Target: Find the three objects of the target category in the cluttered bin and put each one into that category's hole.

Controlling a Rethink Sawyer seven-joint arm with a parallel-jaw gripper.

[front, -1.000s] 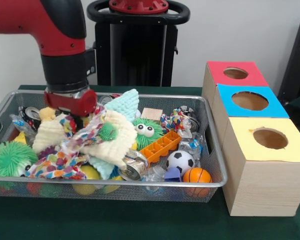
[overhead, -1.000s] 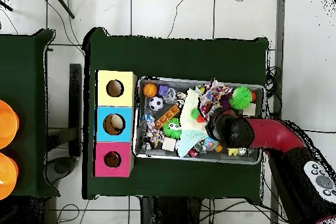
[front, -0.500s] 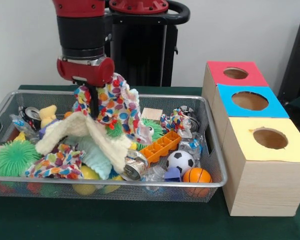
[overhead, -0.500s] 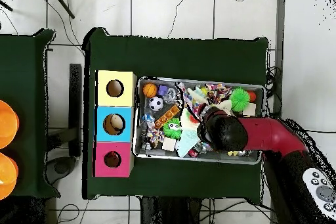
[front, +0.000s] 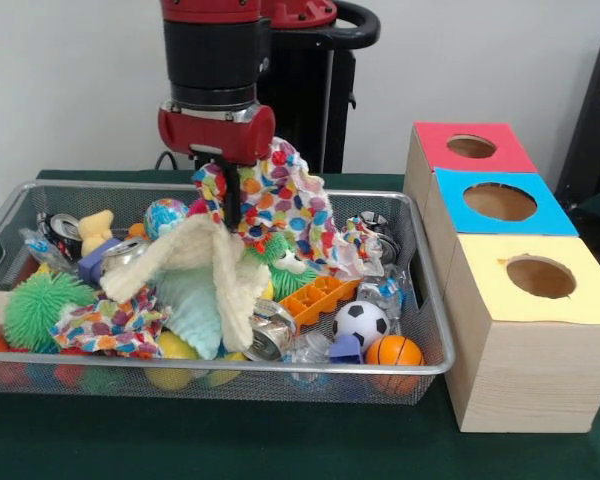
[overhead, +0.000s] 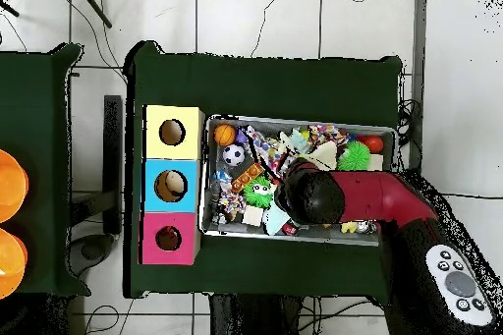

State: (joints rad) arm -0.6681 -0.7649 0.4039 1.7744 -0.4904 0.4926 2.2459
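Shifted toward the boxes since the earlier frames, the end effector (front: 230, 205) has risen and lifted a spotted cloth (front: 285, 205) partly clear of the clutter.

Grasping the cloth's top edge, it hangs over the middle of the cluttered bin (front: 435, 368); a cream fleece (front: 205, 265) drapes beneath and seems snagged on the cloth. A tan animal toy shows at the bin's back left, but no striped one can be made out; it probably lies buried. The hole (front: 471, 146) in the red top sits well off to the side, beyond the bin's end wall. Risks: the trailing cloth may drag the fleece, the green puff toy (front: 285, 262) or the orange tray (front: 320, 292) over the rim, or drop and re-cover the pile. Open room lies above the bin and on the green surface (front: 280, 440) in front.
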